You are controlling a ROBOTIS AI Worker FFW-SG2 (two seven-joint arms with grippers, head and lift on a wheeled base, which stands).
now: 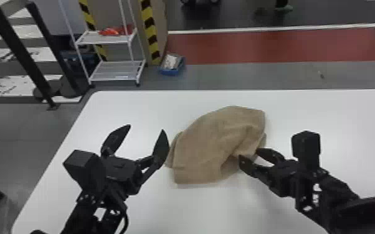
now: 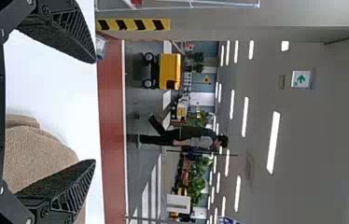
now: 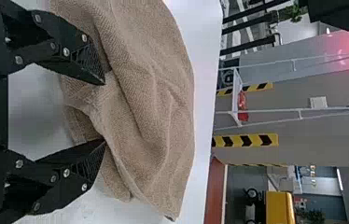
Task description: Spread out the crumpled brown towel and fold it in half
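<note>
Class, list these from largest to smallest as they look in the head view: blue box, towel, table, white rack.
1. Table
2. Towel and white rack: too alike to rank, as the rack is an open frame cut off by the top edge
3. Blue box

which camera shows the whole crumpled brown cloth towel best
The head view: it takes in nearly all of the towel on the white table. The right wrist view gives its folds and weave close up but cuts it off at an edge. The left wrist view catches part of it, some behind the black left gripper.
</note>
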